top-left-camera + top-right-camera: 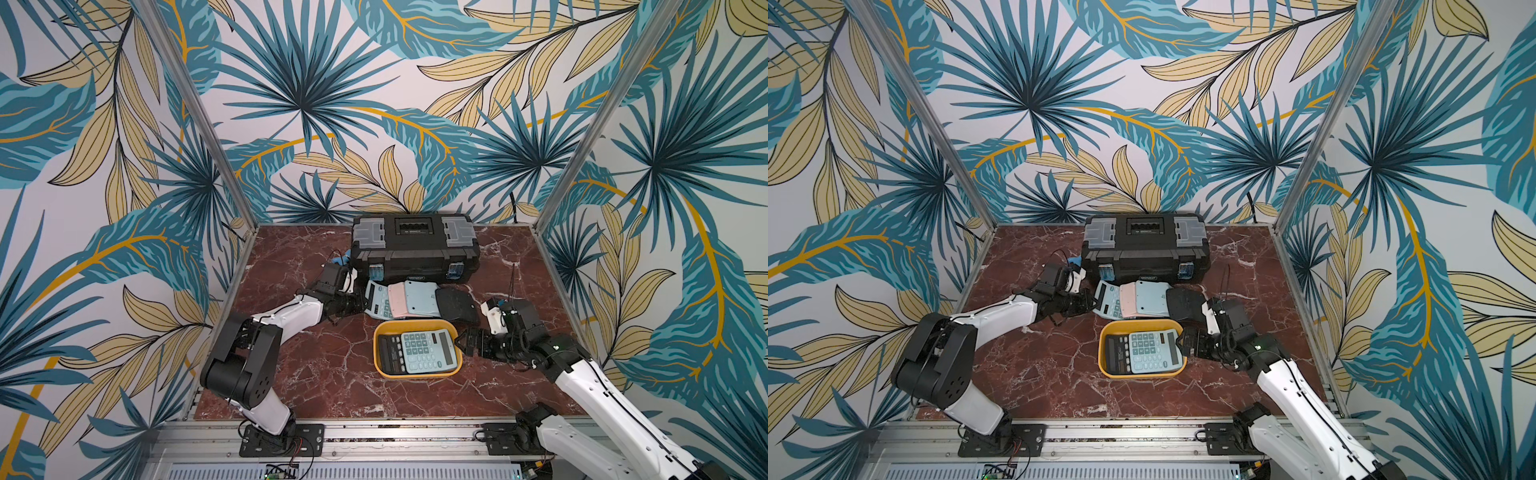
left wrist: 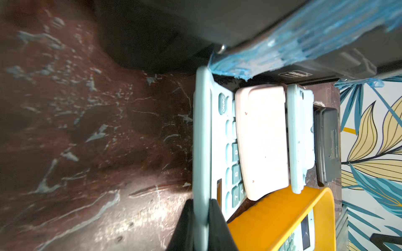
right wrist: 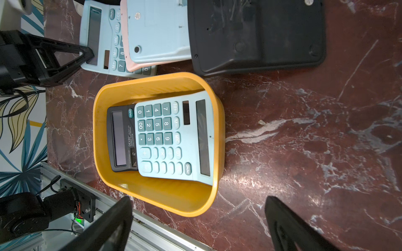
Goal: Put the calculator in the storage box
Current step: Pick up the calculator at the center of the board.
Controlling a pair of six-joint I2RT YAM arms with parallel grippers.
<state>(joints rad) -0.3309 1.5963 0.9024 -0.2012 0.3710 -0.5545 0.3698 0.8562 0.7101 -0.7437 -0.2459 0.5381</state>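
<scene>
Calculator (image 2: pixel 202 141) clamped in L jaws, pink calc (image 2: pixel 263 141) atop; R jaws apart by storage box (image 3: pixel 165 200).

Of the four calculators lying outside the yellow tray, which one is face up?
The light blue calculator clamped in the left pincer: its keys and display show. The pink calculator, second blue calculator and black calculator lie backs up.

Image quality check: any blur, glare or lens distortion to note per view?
Left wrist view: the black toolbox and its blue latch are smeared, and glare whitens the marble table. Right wrist view: keys of the light-blue calculator in the storage box read sharply; the right gripper looks out of focus. Both top views: sharp, though the wide-angle lens splays the frame posts.
</scene>
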